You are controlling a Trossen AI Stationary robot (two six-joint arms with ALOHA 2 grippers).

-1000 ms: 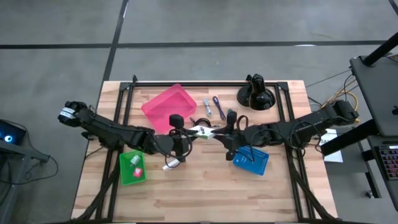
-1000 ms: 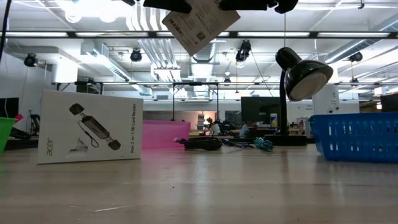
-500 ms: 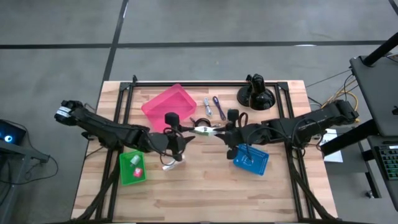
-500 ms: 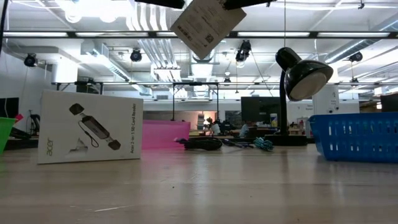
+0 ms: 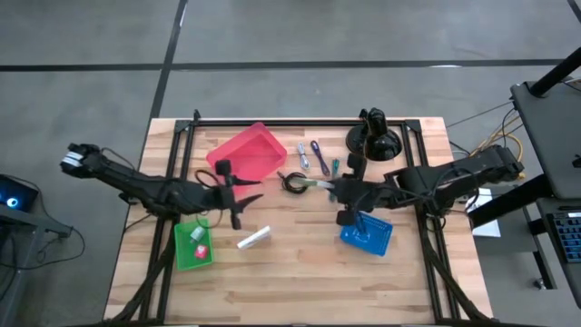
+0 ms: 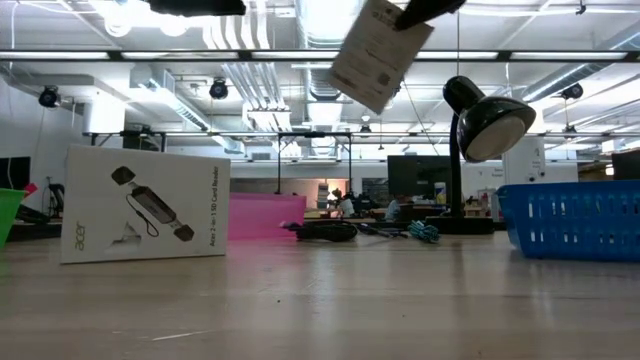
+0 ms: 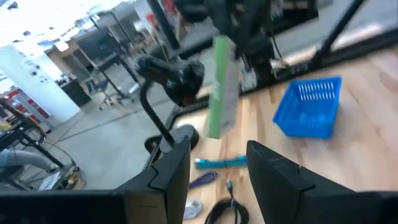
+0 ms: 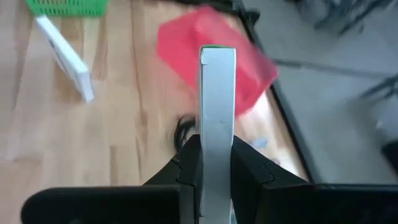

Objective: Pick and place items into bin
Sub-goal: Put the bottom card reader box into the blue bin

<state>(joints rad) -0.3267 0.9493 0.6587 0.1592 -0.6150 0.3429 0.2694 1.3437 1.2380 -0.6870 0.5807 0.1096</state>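
My right gripper is shut on a flat white-and-green box held above the table's middle; the low view shows the box high up and tilted. My left gripper stands open and empty left of it, between the pink bin and the green bin; its wrist view shows the box some way beyond its fingertips. A black coiled cable and thin bundled cables lie flat on the table behind the box. The blue bin stands below my right gripper. My right gripper pinches the box by its two broad faces between the two fingers, at the end nearest the wrist. The fingers come from the table's right, slanting down, and lie along the box. The box is lifted clear and sticks out tilted beyond the fingers.
A white carton lies on the table between the green and blue bins. A black domed desk lamp stands at the far right. The green bin holds small red and white pieces. Bare wood lies along the near edge.
My left gripper has let go of the white-and-green box and drawn back toward the table's left edge. My right gripper has kept the box, rolled its wrist and carried the box toward the right; the box now tilts more steeply.
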